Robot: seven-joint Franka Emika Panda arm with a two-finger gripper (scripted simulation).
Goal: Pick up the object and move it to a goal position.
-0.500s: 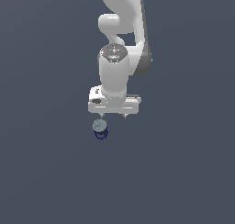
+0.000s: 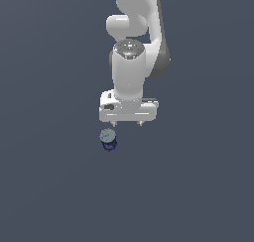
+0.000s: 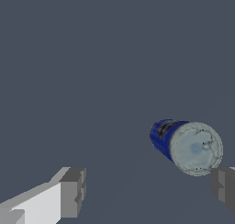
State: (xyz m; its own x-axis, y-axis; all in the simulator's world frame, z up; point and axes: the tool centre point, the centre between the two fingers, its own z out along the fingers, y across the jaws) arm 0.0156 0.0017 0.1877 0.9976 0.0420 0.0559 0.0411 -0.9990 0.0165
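The object, a small blue can (image 2: 108, 139) with a silvery-grey round top, stands upright on the dark grey floor. In the exterior view my white gripper (image 2: 127, 123) hangs above it and slightly toward the exterior view's right, not touching it. The wrist view shows the can (image 3: 188, 145) from above, close to one grey fingertip (image 3: 224, 185), while the other fingertip (image 3: 73, 192) is far from it. My gripper (image 3: 148, 188) is open, with nothing between its fingers. The can lies off the line between the fingertips.
A plain dark grey floor (image 2: 49, 186) fills both views. The white arm (image 2: 131, 62) rises above the gripper in the exterior view. No other objects or a goal marker show.
The hand has shifted slightly toward the exterior view's right. The can has stayed in place, and the fingers remain open.
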